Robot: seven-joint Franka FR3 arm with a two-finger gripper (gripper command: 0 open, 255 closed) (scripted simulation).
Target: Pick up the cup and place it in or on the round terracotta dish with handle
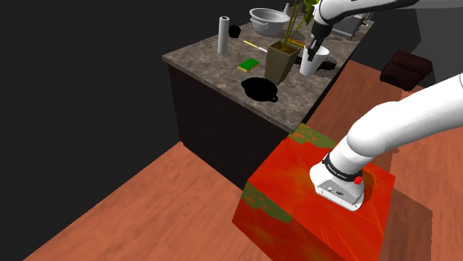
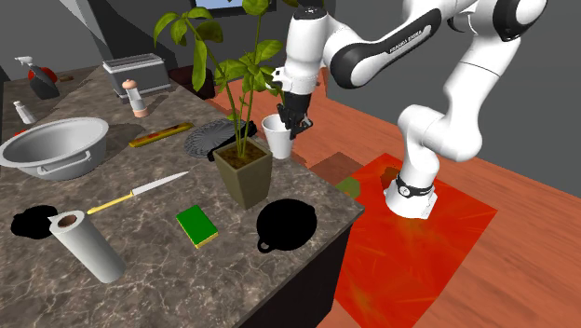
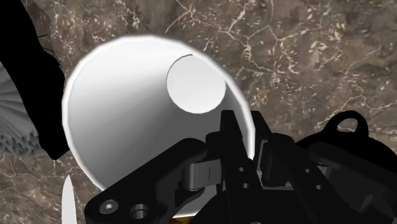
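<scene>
The black hand [image 2: 296, 122] is closed on the rim of the plain white tapered cup [image 2: 276, 138], one finger inside and one outside. Cup is upright near the edge of the dark veined stone counter [image 2: 149, 272], just beside the square plant pot [image 2: 244, 172]. The round black dish w/ handle [image 2: 287, 224] lies on the pot's other side, apart from the cup.

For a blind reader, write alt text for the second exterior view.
A robot's black two-finger gripper clasps the rim of a plain white cup beside a leafy potted plant on a brown marbled counter; a round black dish with handle lies near its edge.
</scene>
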